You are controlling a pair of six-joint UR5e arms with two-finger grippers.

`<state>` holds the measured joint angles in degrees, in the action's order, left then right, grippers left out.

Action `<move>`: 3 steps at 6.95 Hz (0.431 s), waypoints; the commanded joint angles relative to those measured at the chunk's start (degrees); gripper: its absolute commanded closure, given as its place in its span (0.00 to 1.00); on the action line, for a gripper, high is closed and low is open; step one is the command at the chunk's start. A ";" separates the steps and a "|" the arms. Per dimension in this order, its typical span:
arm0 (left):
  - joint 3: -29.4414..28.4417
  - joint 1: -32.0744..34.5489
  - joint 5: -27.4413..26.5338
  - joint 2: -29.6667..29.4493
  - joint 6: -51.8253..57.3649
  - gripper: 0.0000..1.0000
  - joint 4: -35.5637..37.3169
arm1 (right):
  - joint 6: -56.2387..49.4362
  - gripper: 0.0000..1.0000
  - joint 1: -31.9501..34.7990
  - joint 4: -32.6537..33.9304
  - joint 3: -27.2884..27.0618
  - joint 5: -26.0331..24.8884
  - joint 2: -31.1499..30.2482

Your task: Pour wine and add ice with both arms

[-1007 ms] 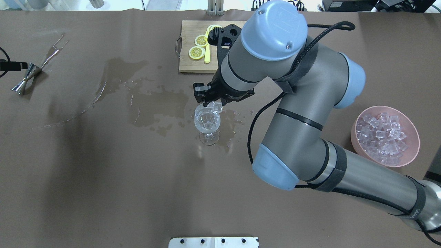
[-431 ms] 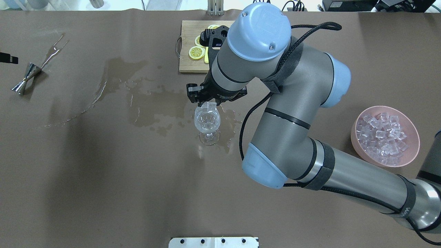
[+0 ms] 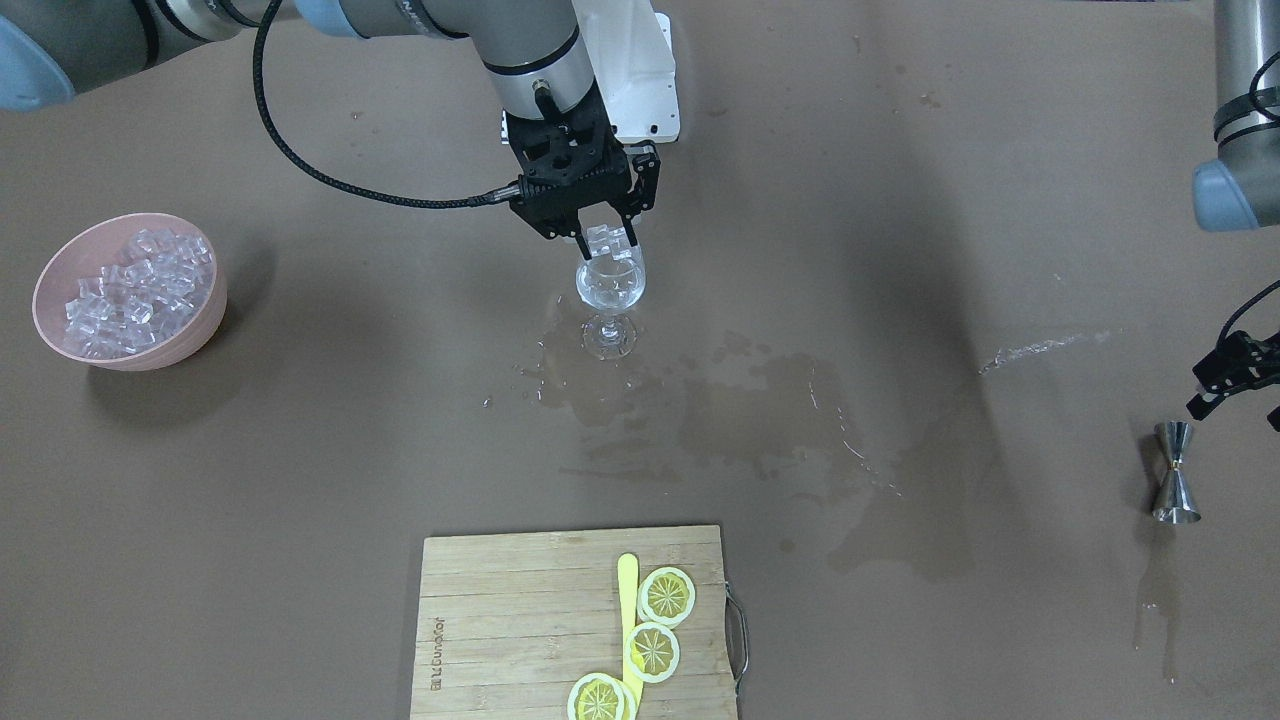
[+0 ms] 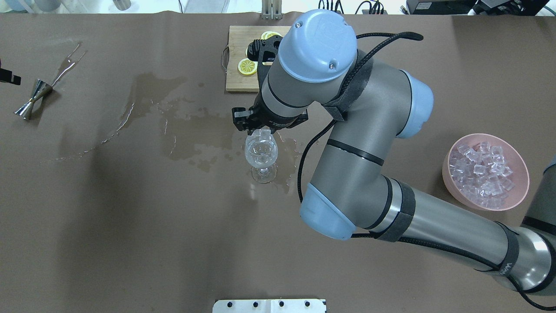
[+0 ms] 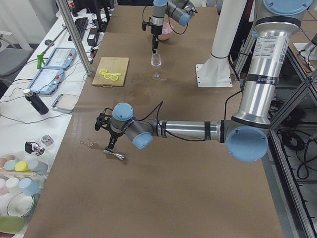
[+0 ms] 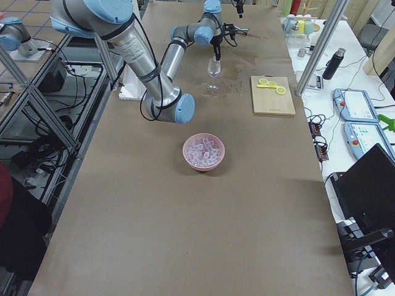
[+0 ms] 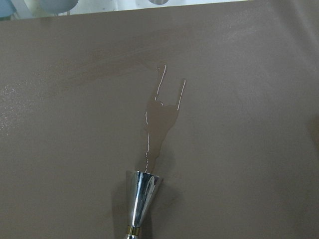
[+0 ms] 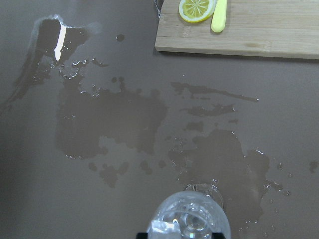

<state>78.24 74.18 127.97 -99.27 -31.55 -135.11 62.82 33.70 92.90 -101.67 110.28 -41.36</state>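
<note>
The right gripper (image 3: 607, 241) pinches an ice cube (image 3: 601, 236) just above the wine glass (image 3: 610, 285), where an off-centre release could bounce it onto the wet table (image 3: 900, 200); the left gripper (image 3: 1232, 372) is open.

Robotics lab or test cell, dressed up as a small bar. Long table (image 6: 185, 246) wrapped in brown paper, ringed by aluminium profile posts (image 5: 74, 44) and open framing (image 6: 37, 92). Two silver tubular manipulators, left arm (image 5: 188, 130) and right arm (image 4: 369, 174), trailing black cables (image 3: 350, 180), beside a white ribbed stand (image 5: 218, 49). Side bench (image 5: 20, 119) crowded with blue-grey teach pendants (image 5: 49, 79), a dark flask (image 5: 35, 101), coloured cups (image 5: 22, 166). Laptop (image 6: 370, 179) and loose wiring alongside. Bar props set out as test pieces: wine glass (image 3: 610, 285), pink bowl (image 4: 445, 167) of ice (image 4: 482, 169), bamboo board (image 3: 500, 600) with lemon slices (image 3: 667, 595), steel jigger (image 3: 1175, 487). Spilled liquid (image 3: 740, 410) darkening the paper around the glass.
</note>
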 commanded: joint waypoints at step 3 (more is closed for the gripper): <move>1.99 0.96 2.54 0.48 1.67 0.03 7.30 | -0.24 0.19 1.53 0.09 -0.37 0.63 0.14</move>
<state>79.30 74.67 129.48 -98.92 -30.03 -130.18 62.78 34.17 92.92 -101.78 110.41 -41.14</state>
